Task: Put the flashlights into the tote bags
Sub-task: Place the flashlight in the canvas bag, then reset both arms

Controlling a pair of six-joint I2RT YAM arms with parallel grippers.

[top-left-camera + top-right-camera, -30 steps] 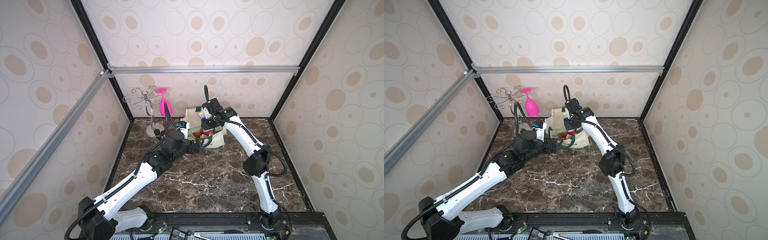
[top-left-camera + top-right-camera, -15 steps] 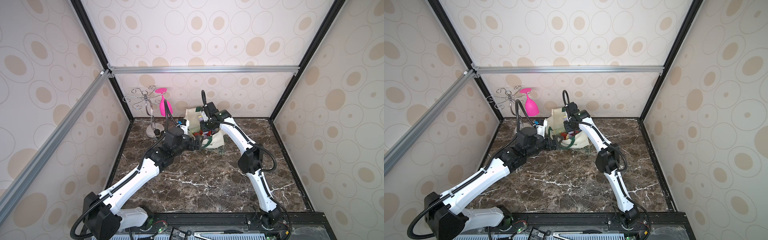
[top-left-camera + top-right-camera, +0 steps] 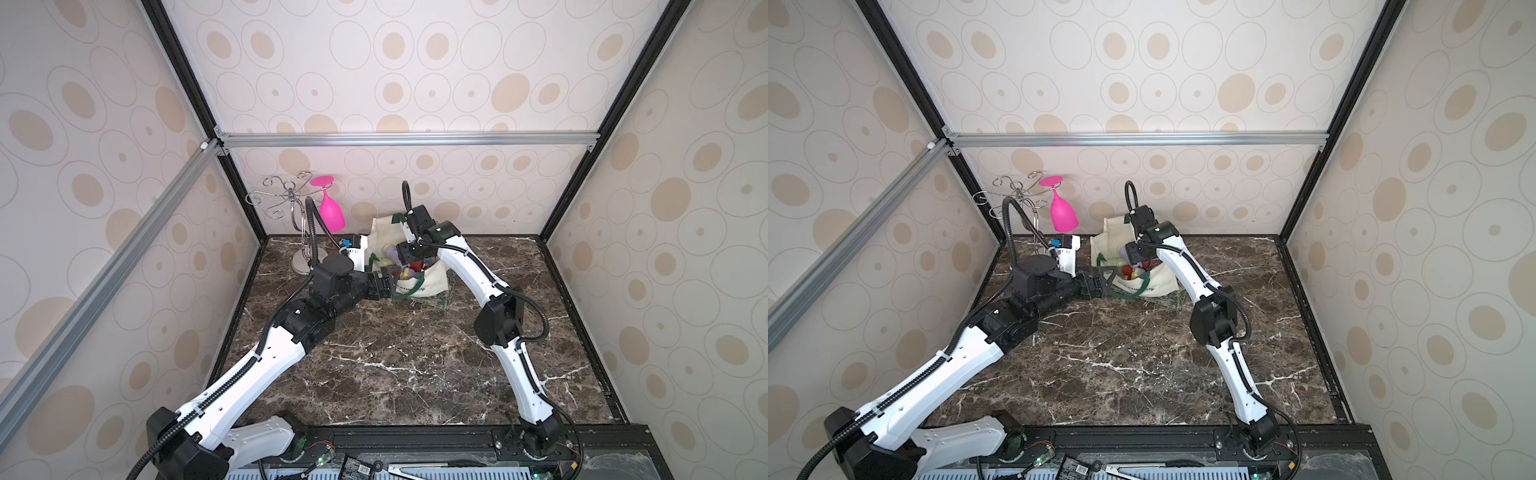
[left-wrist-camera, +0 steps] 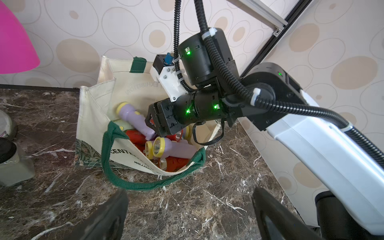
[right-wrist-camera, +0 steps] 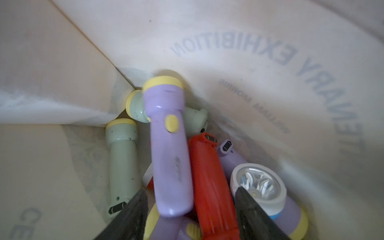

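The cream tote bag (image 3: 428,282) (image 3: 1158,284) (image 4: 93,116) stands open at the back of the marble table, its green handle (image 4: 133,185) drooping onto the table. Inside lie several flashlights: lilac (image 4: 135,118), red (image 4: 137,137), pale green (image 5: 122,158) and one with a white head (image 5: 259,187). My right gripper (image 3: 405,253) (image 3: 1136,253) (image 5: 191,207) reaches into the bag's mouth, open. A blurred lilac flashlight (image 5: 168,145) lies loose between its fingers on top of a red one (image 5: 209,176). My left gripper (image 3: 384,284) (image 3: 1096,286) (image 4: 187,218) is open and empty just in front of the bag's handle.
A wire glass rack (image 3: 299,232) with a hanging pink glass (image 3: 328,208) (image 3: 1064,214) stands at the back left, close to my left wrist. A pale jar with a dark cap (image 4: 12,162) sits left of the bag. The enclosure's walls are close behind the bag.
My right gripper has dipped into the bag and opened, letting go of the lilac flashlight. The left arm has drawn back a little to the left.
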